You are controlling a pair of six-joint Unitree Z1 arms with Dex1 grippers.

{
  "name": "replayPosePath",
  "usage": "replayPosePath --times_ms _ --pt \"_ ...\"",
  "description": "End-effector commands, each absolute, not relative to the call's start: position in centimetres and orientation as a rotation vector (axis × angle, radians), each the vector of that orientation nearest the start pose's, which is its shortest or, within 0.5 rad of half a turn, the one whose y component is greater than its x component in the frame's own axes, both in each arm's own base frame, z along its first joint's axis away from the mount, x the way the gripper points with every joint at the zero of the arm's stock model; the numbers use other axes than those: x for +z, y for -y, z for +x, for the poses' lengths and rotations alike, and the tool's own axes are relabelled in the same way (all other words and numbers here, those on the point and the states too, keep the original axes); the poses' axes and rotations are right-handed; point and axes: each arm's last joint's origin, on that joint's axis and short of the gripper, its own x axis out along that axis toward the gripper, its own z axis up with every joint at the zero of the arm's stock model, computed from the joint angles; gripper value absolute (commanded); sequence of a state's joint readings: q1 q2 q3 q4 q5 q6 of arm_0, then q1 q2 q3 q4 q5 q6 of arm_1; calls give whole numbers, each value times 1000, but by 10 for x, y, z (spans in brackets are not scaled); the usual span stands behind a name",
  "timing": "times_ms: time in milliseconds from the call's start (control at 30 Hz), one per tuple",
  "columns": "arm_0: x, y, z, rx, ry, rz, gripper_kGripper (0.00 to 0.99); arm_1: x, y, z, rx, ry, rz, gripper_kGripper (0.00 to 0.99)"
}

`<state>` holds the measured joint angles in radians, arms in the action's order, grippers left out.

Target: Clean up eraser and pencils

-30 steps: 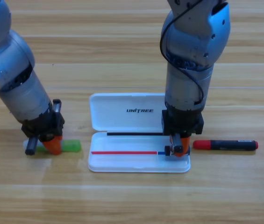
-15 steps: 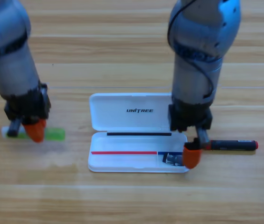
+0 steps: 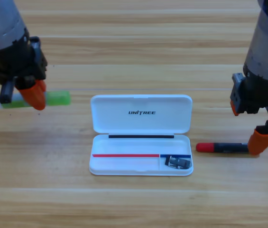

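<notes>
Eraser (image 3: 178, 162) sits in case's (image 3: 141, 127) lower right pocket. Left hand (image 3: 27, 92) grips green pencil (image 3: 48, 99), held crosswise, well left of case. Black pencil (image 3: 224, 147) lies left-right on surface (image 3: 134, 52); right hand (image 3: 263, 137) at its right end, grip state: can't tell.

Both arms are chunky grey cylinders with a smooth, slightly shiny metal-look shell. Each one steps down into a boxy black wrist block. The left pincer (image 3: 23, 95) has a bright orange, rounded wedge-shaped jaw plus a dark grey stubby bar next to it. The right pincer (image 3: 265, 135) is the same deal: black housing, an orange tip, a bit of orange on its side.
</notes>
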<state>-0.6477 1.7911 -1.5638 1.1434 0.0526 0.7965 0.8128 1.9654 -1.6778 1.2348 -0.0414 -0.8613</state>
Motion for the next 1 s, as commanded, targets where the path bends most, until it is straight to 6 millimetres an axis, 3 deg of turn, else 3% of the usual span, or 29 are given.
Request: replayPosePath --times_ms 33,267,467,733,833,1000 --pt "312 235 259 -1086 -1093 1161 0 233 -253 310 1182 -1247 -1263 919" --pt "274 272 269 -1139 -1107 1186 0 200 -259 327 1207 -1268 -1256 917" --pt "241 294 280 -1162 -1118 1200 0 182 -263 329 1247 -1294 -1250 907" --pt "219 312 286 -1175 -1131 1205 0 163 -265 333 1261 -1329 -1253 808" --pt "215 316 287 -1177 -1134 1207 0 158 -265 334 1263 -1339 -1254 724" --pt "211 324 286 -1186 -1134 1193 0 155 -266 333 1281 -1341 -1250 310"
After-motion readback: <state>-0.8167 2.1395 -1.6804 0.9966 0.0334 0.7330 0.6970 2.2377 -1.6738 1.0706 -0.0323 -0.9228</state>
